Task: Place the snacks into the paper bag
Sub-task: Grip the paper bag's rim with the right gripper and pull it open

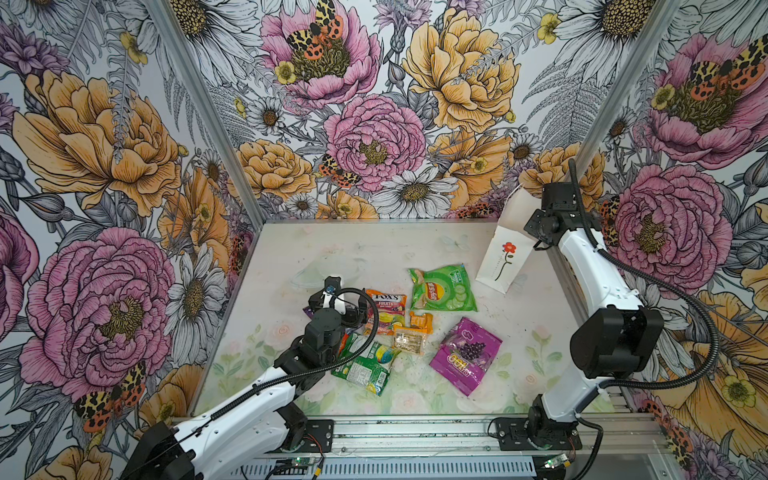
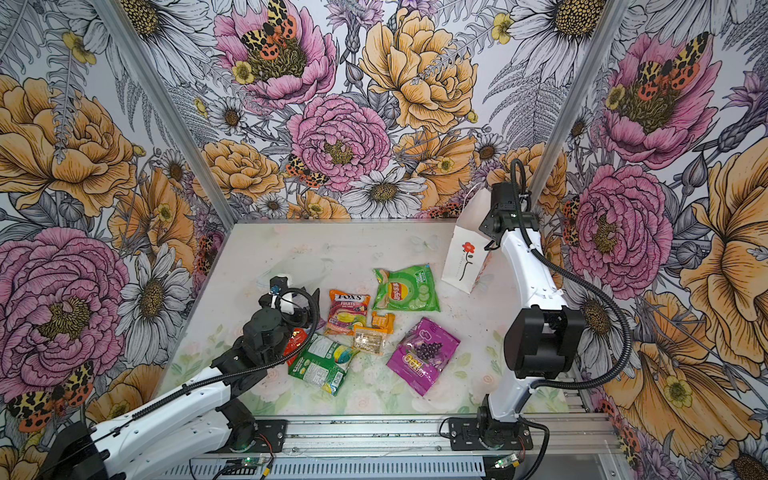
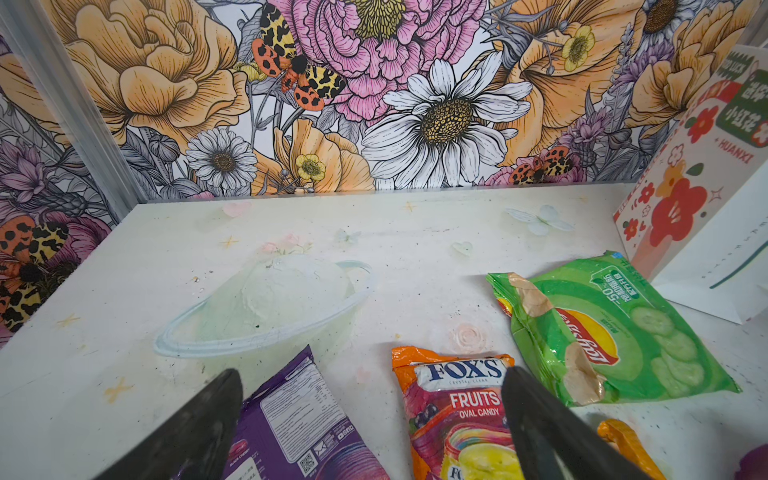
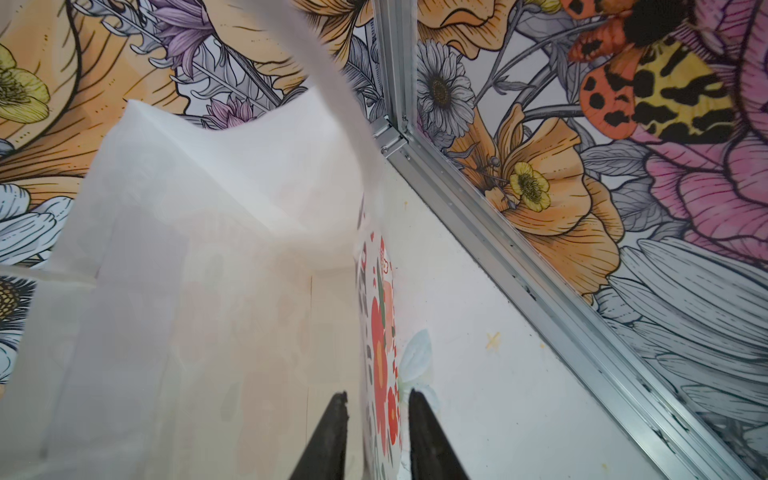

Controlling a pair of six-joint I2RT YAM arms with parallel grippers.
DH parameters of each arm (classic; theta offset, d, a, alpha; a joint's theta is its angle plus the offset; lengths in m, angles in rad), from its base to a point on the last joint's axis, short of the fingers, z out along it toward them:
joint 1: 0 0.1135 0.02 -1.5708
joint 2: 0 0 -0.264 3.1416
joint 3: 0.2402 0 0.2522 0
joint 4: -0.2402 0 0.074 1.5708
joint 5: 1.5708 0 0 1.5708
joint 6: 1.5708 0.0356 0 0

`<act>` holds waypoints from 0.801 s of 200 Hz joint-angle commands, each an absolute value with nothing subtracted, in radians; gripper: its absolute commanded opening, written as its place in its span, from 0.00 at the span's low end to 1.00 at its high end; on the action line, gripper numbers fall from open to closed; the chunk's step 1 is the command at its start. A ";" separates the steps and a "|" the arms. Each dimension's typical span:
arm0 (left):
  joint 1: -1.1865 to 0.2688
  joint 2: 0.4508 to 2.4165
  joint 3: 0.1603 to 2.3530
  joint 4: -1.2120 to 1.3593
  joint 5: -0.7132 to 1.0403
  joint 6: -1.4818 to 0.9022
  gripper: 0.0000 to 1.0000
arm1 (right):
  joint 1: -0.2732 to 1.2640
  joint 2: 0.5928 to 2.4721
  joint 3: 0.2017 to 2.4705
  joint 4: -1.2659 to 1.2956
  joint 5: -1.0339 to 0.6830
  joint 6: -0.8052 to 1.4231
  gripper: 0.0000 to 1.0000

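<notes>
Left arm reaches low and forward, left gripper (image 3: 370, 419) spread wide over the purple packet (image 3: 291, 424) and Fox's packet (image 3: 453, 407). Right arm stands tall, wrist bent down, right gripper (image 4: 378, 424) part open astride a side wall of the bag (image 1: 505, 249) at the far right corner of the table (image 1: 374, 249); snacks (image 1: 442, 291) lie mid-table

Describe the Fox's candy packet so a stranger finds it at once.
Find the white paper bag, far right on the table. Left of the green Lay's chips bag beside it lies the Fox's candy packet: orange, with a white FOX'S banner.
</notes>
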State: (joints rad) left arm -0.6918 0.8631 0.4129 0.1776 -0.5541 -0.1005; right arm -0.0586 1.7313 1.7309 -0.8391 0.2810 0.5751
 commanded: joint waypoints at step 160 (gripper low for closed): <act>-0.692 0.899 0.397 0.244 -0.597 -0.084 0.99 | -0.048 1.353 1.466 -0.860 0.251 0.444 0.00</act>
State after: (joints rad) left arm -0.6918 0.8948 0.4129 0.2100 -0.5728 -0.1001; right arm -0.0555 1.4387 1.5410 -0.8635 0.2794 0.4572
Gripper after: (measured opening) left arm 0.986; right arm 0.047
